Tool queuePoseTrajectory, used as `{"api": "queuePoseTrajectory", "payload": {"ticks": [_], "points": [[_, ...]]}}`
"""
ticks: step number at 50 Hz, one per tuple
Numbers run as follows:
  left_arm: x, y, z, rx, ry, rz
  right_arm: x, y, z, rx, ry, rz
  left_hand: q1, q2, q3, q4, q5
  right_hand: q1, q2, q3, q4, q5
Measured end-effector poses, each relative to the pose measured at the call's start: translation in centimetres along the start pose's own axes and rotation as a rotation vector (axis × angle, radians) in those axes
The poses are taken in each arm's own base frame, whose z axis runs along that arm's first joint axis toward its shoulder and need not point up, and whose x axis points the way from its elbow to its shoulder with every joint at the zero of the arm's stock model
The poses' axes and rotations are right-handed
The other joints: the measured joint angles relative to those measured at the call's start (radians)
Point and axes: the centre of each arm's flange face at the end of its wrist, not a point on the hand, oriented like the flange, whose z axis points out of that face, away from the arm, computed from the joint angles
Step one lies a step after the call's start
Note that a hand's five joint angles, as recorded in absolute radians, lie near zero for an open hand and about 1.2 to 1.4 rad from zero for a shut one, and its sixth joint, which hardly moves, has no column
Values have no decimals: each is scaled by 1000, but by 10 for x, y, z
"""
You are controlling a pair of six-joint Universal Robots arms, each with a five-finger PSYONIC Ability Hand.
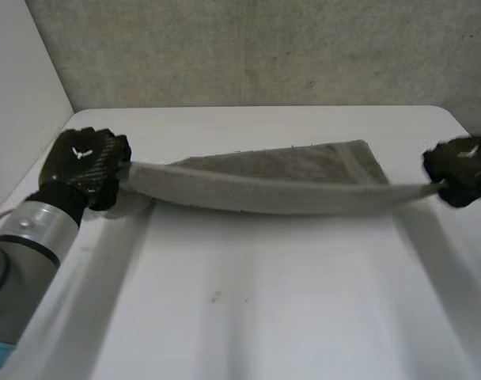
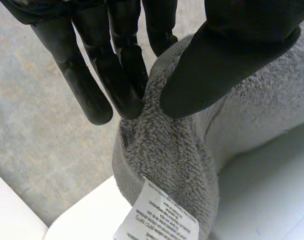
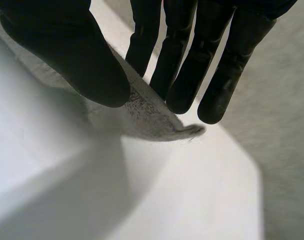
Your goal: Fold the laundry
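Towel (image 1: 272, 186), grey terry, is stretched between the two hands over the far half of the white tabletop (image 1: 264, 317). Its long axis runs side to side across the head view, one end at each hand. The near long edge is raised off the surface and sags slightly in the middle. The far part slopes back and down toward the tabletop, tapering to a corner nearer the right end.

Left hand (image 1: 86, 162) is closed on the towel's left end. In the left wrist view the towel (image 2: 182, 165) bunches up between the thumb (image 2: 222, 65) and the fingers (image 2: 117, 75), pinched there, and hangs below them. A white printed label (image 2: 157, 220) is sewn to the hanging part under the pinch. The left arm (image 1: 19, 253) comes in from the near left.

Right hand (image 1: 462, 170) is at the towel's right end, near the tabletop's right edge. In the right wrist view the thumb (image 3: 77, 60) lies on one face of the towel (image 3: 147, 112) and the straight fingers (image 3: 192, 75) on the other, pinching the edge. A small tip of cloth pokes out past the fingertips, above the tabletop (image 3: 192, 200).

Grey wall (image 1: 264, 47) stands behind the tabletop's far edge.
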Motion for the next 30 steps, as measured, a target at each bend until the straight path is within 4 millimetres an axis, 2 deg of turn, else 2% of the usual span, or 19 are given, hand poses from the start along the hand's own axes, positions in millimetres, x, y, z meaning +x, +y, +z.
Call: {"api": "queuePoseTrajectory", "payload": {"ticks": [2, 3, 5, 8, 9, 15, 19, 22, 30], "points": [[-2, -12, -5, 2, 3, 1, 11, -20, -16, 15, 32, -19, 0, 0, 0, 0, 0, 0, 0, 0, 0, 0], [-4, -23, -11, -4, 7, 3, 18, -37, -32, 21, 53, -34, 0, 0, 0, 0, 0, 0, 0, 0, 0, 1], [-6, -32, -17, -14, 11, 4, 22, -52, -48, 24, 68, -53, 0, 0, 0, 0, 0, 0, 0, 1, 1, 2], [-7, -40, -25, -50, 24, 16, 23, -66, -66, 14, 69, -86, 0, 0, 0, 0, 0, 0, 0, 1, 1, 4], [-7, -44, -33, -95, 40, 36, 21, -73, -79, -2, 59, -123, 0, 0, 0, 0, 0, 0, 0, 1, 1, 4], [-4, -44, -52, -246, 112, 142, 10, -81, -102, -57, -2, -230, 0, 0, 0, 0, 0, 0, 0, 1, 1, 6], [-2, -38, -52, -282, 137, 190, 6, -77, -101, -75, -31, -242, 0, 0, 0, 0, 0, 0, 0, 1, 1, 6], [0, -29, -45, -297, 149, 210, 3, -68, -89, -88, -59, -229, 0, 0, 0, 0, 0, 0, 0, 1, 1, 6], [11, 23, 5, -351, 175, 210, -7, -36, -27, -114, -79, -208, 0, 0, 0, 0, 0, 0, 0, 1, 1, 7]]}}
